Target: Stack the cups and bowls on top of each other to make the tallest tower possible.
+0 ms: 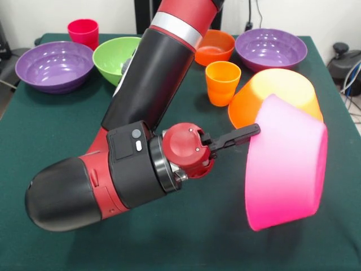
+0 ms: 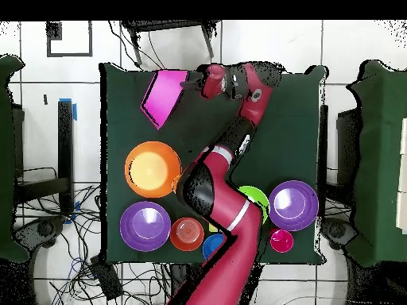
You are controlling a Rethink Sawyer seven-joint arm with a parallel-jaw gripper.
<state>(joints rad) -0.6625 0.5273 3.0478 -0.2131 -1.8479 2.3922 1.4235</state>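
Beside the large orange bowl (image 1: 279, 90), which lies upside down on the green table (image 1: 56, 124), the pink bowl (image 1: 287, 166) is held up on its side, its rim turned toward the gripper (image 1: 248, 132). That gripper reaches sideways from the red wrist, and its black tips touch the pink bowl's rim. They pinch the wall and hold the bowl. Nothing that reads as a tower stands yet. The pink bowl hangs in front of the orange bowl and partly hides it in the front view, while from above the two look apart, so I judge it is lifted, not stacked. Behind the orange bowl sits the orange cup (image 1: 223, 83), upright and alone. Farther back from it are the small orange-red bowl (image 1: 214, 47) and a purple bowl (image 1: 271, 49), both mouth up. Well away from the orange bowl, past the arm, stand the green bowl (image 1: 115, 58), the second purple bowl (image 1: 54, 65) and the red cup (image 1: 83, 32), each separate. A small blue bowl (image 2: 213, 246) shows only in the overhead view, near the orange-red one; a scrap of yellow next to it may be the third cup, but it is too hidden to say. By my reading the task is barely begun, with nearly every piece still to be placed.
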